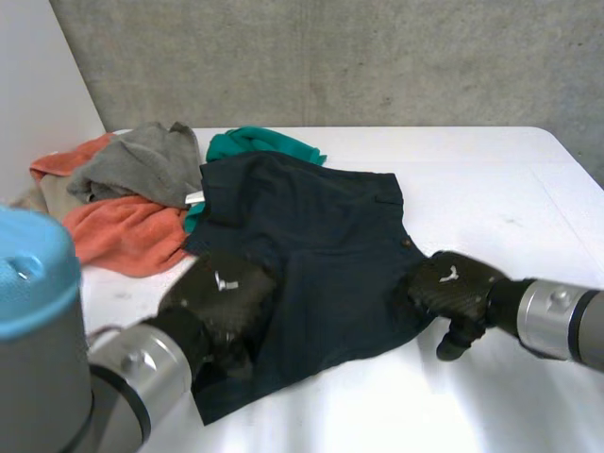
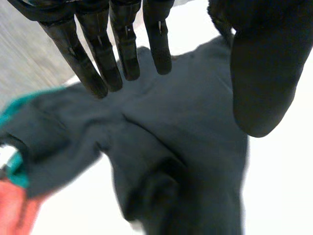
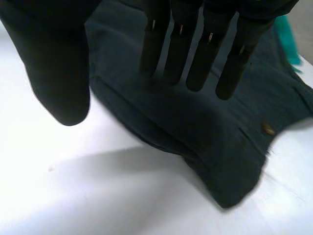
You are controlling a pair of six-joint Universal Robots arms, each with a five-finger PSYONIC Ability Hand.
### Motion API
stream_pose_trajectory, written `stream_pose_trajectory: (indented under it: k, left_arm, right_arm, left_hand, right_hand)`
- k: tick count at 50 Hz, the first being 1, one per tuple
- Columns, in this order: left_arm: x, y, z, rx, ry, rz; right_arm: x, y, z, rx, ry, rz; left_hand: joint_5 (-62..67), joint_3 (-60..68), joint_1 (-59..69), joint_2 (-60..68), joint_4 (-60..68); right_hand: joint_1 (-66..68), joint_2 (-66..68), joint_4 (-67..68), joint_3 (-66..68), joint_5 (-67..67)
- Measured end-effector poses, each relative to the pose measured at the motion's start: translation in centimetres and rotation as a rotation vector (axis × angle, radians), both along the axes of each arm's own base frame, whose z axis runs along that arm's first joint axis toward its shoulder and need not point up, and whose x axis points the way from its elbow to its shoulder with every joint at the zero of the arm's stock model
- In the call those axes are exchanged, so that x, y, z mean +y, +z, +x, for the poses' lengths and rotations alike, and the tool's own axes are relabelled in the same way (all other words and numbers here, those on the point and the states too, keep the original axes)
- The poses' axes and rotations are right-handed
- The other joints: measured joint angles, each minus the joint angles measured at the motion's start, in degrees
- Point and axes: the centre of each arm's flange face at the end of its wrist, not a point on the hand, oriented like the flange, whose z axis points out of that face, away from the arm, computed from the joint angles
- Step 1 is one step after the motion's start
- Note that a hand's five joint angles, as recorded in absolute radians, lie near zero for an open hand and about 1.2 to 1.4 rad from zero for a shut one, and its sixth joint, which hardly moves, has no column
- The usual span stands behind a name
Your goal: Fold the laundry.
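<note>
Black left hand (image 1: 223,300) is above the near left part of the dark navy shorts (image 1: 326,226), fingers (image 2: 126,49) straight and slightly spread, thumb held apart, pinching nothing. The right hand (image 1: 451,286) sits at the shorts' right edge, its straight fingers (image 3: 200,54) tipped onto the cloth and its thumb out over the white table (image 1: 491,170), holding nothing either. Each hand's back bears a small white mark, too small to read. The shorts lie spread and rumpled across the table's middle, with a small brown button (image 3: 267,129) near the right hand and a white tag (image 1: 195,198) at their far left corner, its writing illegible. Behind them lies a teal cloth (image 1: 269,142); to the left, a grey cloth (image 1: 142,165) rests on orange towels (image 1: 123,231). Bare table stretches right of the shorts and along the near edge
</note>
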Motion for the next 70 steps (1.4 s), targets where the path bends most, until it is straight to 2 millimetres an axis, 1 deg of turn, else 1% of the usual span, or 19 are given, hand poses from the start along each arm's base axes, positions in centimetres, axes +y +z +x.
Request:
stream_pose_trajectory:
  k: [9,21,24,27,28,31,33,36,41,43,47,50,52,56,59,62,65,66,70]
  left_arm:
    - [-1.4,-3.3,-0.1,-0.038,0.044,0.123]
    - [-4.4,-7.2,-1.5,-0.112,0.064,0.105]
    - [-5.0,-7.8,-1.8,-0.133,0.059,0.067]
    - [-5.5,-8.0,-2.2,-0.147,0.052,0.025]
    - [-5.7,-8.0,-2.3,-0.151,0.050,0.008]
    - [-6.1,-7.7,-2.6,-0.154,0.051,-0.029]
    - [-6.2,-7.4,-2.6,-0.153,0.058,-0.044]
    - [-6.0,-5.9,-2.5,-0.141,0.080,-0.071]
    - [-3.3,-1.1,-1.2,-0.084,0.083,-0.092]
    - [-2.3,0.1,-0.6,-0.080,0.070,-0.084]
    - [-0.4,1.7,0.4,-0.110,0.023,-0.041]
    - [-0.3,1.8,0.6,-0.159,-0.011,0.004]
    - [-1.1,1.7,0.3,-0.179,-0.016,0.018]
    - [-4.3,1.1,-0.7,-0.203,0.008,0.018]
    - [-8.0,1.4,-1.9,-0.175,0.054,-0.038]
    - [-11.4,3.2,-2.9,-0.103,0.096,-0.141]
    - [-14.4,6.8,-4.0,0.016,0.129,-0.305]
    - [-15.5,9.2,-4.3,0.087,0.141,-0.403]
    - [-17.0,16.9,-4.7,0.310,0.165,-0.710]
  right_arm:
    - [-1.1,-3.3,0.4,-0.024,0.058,-0.108]
    - [-4.1,-5.0,0.1,-0.098,-0.086,-0.259]
    - [-4.8,-5.5,0.1,-0.101,-0.129,-0.278]
    - [-5.4,-5.9,0.2,-0.093,-0.159,-0.294]
    - [-5.7,-6.0,0.2,-0.089,-0.176,-0.303]
    - [-6.2,-6.0,0.3,-0.080,-0.214,-0.310]
    - [-6.3,-5.9,0.3,-0.077,-0.231,-0.304]
    - [-5.9,-5.2,0.1,-0.070,-0.288,-0.252]
    - [-3.9,-0.4,-1.9,-0.057,-0.381,-0.107]
    - [-3.4,0.9,-2.6,-0.046,-0.395,-0.077]
    - [-1.9,3.9,-4.2,0.004,-0.391,0.005]
    - [-1.0,4.7,-4.4,0.058,-0.312,0.067]
    - [-0.8,4.8,-4.1,0.086,-0.262,0.081]
    - [-1.4,4.4,-3.2,0.139,-0.180,0.074]
    - [-3.2,4.1,-2.2,0.143,-0.179,0.013]
    - [-5.9,4.3,-1.0,0.092,-0.226,-0.105]
    - [-8.8,5.8,0.0,0.000,-0.289,-0.259]
    - [-10.5,7.4,0.5,-0.074,-0.331,-0.367]
    - [-13.4,13.3,1.3,-0.307,-0.430,-0.648]
  left_hand:
    - [-6.2,-6.3,-5.9,-6.1,-6.3]
    - [-7.9,-7.9,-7.2,-7.8,-7.9]
    - [0.2,-0.5,1.0,-0.4,-0.2]
    - [17.9,17.4,19.1,18.6,17.9]
    - [29.5,28.2,29.4,30.1,29.6]
    - [37.5,35.4,35.2,37.5,38.1]
    - [38.3,37.4,35.2,38.6,39.6]
    - [38.3,38.8,35.2,38.6,40.0]
    - [38.3,38.8,35.2,38.7,40.1]
    - [38.3,38.8,35.2,38.7,40.1]
    - [38.3,38.8,35.2,39.0,40.1]
    - [38.3,38.8,35.2,39.9,40.1]
    - [38.7,39.0,35.2,39.9,40.1]
    - [39.3,39.1,35.2,39.9,40.2]
    - [39.3,39.1,35.2,39.9,40.2]
    - [39.3,39.1,35.2,39.9,40.2]
    - [39.3,39.1,35.2,39.9,40.2]
    - [39.3,39.1,35.2,39.9,40.2]
    - [39.3,39.1,35.2,39.9,40.2]
  right_hand:
    - [-13.5,-12.7,-14.2,-13.9,-15.1]
    - [-13.5,-12.7,-14.3,-13.9,-15.3]
    - [-12.3,-12.0,-12.8,-12.8,-12.7]
    - [-0.2,0.7,-0.5,-0.4,0.0]
    - [9.1,11.0,10.6,10.7,10.9]
    - [25.9,28.0,29.2,28.4,28.7]
    - [27.8,30.0,31.3,30.2,30.4]
    - [28.0,30.5,32.5,30.6,31.1]
    - [28.0,30.5,32.6,30.6,31.4]
    - [28.3,30.5,32.6,30.6,31.4]
    - [28.5,30.5,32.6,30.6,31.4]
    - [28.5,30.5,32.6,31.1,31.7]
    - [28.5,30.8,32.6,31.4,31.8]
    - [28.5,30.8,32.6,31.5,31.8]
    - [28.5,30.8,32.6,31.5,31.9]
    - [28.5,30.8,32.6,31.5,31.9]
    - [28.5,30.8,32.6,31.5,31.9]
    - [28.5,30.8,32.6,31.5,31.9]
    - [28.5,30.8,32.7,31.5,31.9]
